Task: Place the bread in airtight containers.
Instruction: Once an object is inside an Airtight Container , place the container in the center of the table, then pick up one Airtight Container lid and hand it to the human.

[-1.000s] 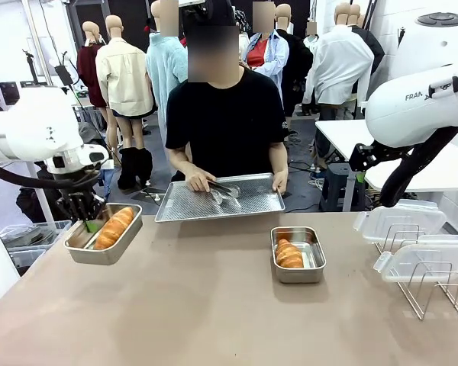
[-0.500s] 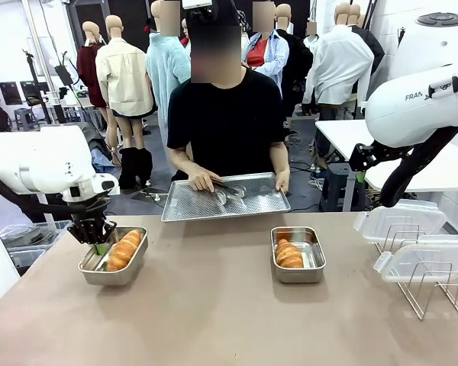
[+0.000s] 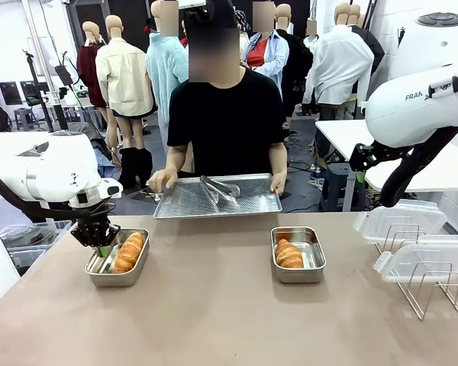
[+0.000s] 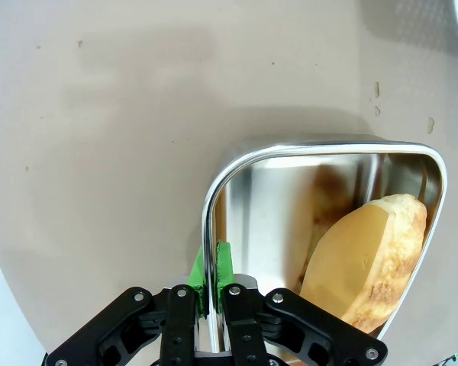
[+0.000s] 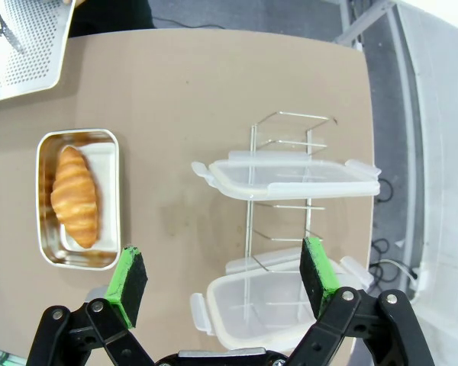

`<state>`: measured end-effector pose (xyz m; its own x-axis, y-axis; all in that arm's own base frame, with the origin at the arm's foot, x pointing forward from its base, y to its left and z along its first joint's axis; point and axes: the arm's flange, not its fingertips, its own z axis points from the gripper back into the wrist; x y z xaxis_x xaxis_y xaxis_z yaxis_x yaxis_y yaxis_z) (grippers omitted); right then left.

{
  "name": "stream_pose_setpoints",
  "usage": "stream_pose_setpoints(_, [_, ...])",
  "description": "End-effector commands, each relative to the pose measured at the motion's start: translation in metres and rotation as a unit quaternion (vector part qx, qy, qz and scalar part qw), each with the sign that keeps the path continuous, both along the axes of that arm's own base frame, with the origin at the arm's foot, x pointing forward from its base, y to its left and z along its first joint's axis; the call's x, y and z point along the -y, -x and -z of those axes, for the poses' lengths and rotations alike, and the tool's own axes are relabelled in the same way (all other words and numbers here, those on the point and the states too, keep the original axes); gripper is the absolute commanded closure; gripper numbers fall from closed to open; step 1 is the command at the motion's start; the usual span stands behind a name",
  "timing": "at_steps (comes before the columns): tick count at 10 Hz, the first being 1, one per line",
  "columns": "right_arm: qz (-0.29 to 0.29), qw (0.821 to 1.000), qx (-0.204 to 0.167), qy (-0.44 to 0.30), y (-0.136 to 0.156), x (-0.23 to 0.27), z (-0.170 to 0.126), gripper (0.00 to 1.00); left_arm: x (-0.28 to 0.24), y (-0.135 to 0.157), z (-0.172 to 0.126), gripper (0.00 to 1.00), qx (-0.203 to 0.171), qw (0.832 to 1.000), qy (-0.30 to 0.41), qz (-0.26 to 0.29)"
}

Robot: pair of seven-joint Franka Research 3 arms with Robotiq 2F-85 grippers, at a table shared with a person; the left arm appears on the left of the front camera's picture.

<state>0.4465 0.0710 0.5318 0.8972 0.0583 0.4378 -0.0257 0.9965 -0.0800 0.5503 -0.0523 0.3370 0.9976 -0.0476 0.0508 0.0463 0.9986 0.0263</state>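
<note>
My left gripper [image 3: 101, 245] is shut on the near-left rim of a steel container [image 3: 97, 268] standing on the table's left side, with a bread croissant [image 3: 130, 250] inside. In the left wrist view its green pads [image 4: 223, 265] pinch the container's rim [image 4: 290, 145], and the croissant [image 4: 366, 259] leans against the far wall. A second container [image 3: 314, 263] with a croissant [image 3: 288, 254] stands at mid-table. My right gripper [image 5: 223, 271] hangs open high above the table, looking down on that container [image 5: 42, 198], its croissant [image 5: 75, 197] and two clear lids [image 5: 290, 177] [image 5: 267, 309].
A person at the far side holds a perforated metal tray [image 3: 183, 204] with both hands; tongs [image 3: 221, 187] lie on it. A wire rack [image 3: 431, 293] at the right edge carries the clear lids [image 3: 401, 221]. The tabletop between the two containers is bare.
My left gripper has carried the left container inward from the table's left edge and lowered it flat. The person's hand left the tongs and took the tray's left corner.
</note>
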Motion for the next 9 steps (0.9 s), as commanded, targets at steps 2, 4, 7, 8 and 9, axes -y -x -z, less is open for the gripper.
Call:
stream_pose_setpoints(2, [0.008, 1.000, 0.001, -0.003, -0.004, -0.002, -0.001, 0.00, 0.003, -0.003, 0.010, 1.00, -0.007, 1.000, -0.012, -0.007])
stream_pose_setpoints(4, [0.008, 1.000, 0.001, -0.003, -0.004, -0.002, -0.001, 0.00, 0.004, -0.005, 0.016, 1.00, -0.015, 1.000, -0.018, -0.006])
stream_pose_setpoints(7, [0.008, 1.000, 0.001, -0.003, -0.004, -0.002, -0.001, 0.00, 0.004, -0.009, 0.020, 0.82, -0.031, 0.999, -0.026, -0.007])
stream_pose_setpoints(8, [0.008, 1.000, 0.001, -0.003, -0.004, -0.002, -0.001, 0.00, 0.004, -0.008, 0.020, 0.62, -0.030, 0.999, -0.026, -0.006])
stream_pose_setpoints(9, [0.008, 1.000, 0.001, -0.003, -0.004, -0.002, -0.001, 0.00, 0.003, -0.007, 0.016, 0.42, -0.027, 0.999, -0.024, -0.003])
